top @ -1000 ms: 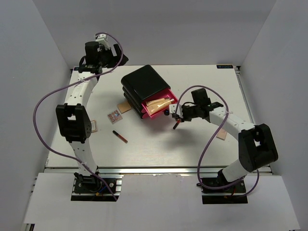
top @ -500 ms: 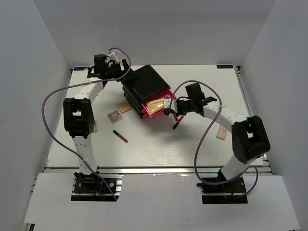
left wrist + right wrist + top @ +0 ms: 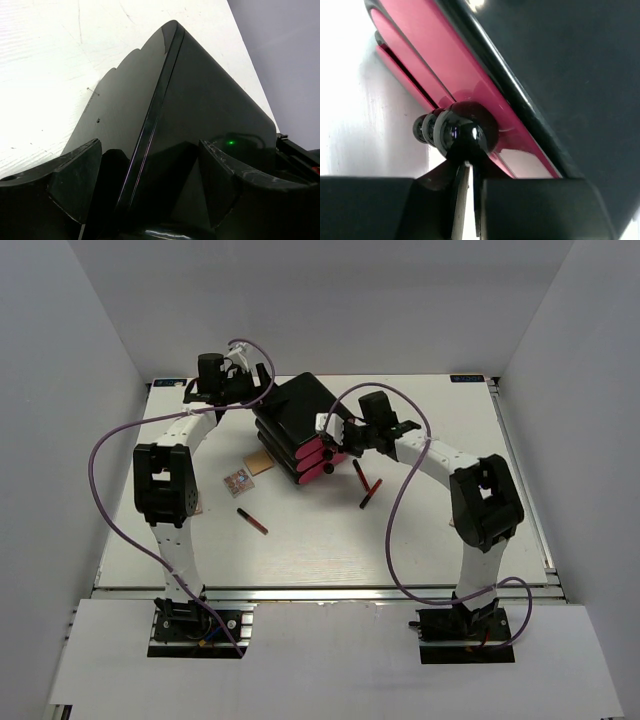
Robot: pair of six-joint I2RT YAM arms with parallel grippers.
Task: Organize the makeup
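**A:** While both your claws are at the black box (image 3: 300, 405), how do they stand?

**B:** Taking the far edge of the table (image 3: 430, 530) as 12, my left claw (image 3: 149, 150) is at the box's 10 o'clock corner. It is spread wide, with one finger (image 3: 75, 175) on each side of the back edge. Whether the pads press the walls I cannot tell. My right claw (image 3: 467, 165) is at the box's 3 o'clock side. Its fingers are drawn almost together, with only a thin slit between them and nothing in it. The tips sit right against the round black knob (image 3: 465, 130) of a pink drawer (image 3: 318, 455).

**A:** And the makeup?

**B:** Some of it is in a shut drawer, the rest out on the table. A lipstick (image 3: 358, 472) lies near the box at its 4 o'clock, and a second lipstick (image 3: 368, 493) is just beyond it. A third lipstick (image 3: 251, 521) lies alone toward 7 o'clock, well apart from the box. A small patterned packet (image 3: 237, 482) is at the box's 8 o'clock. A flat tan piece (image 3: 262, 462) lies between that packet and the box, just beside the box. The pink drawer fronts sit flush.
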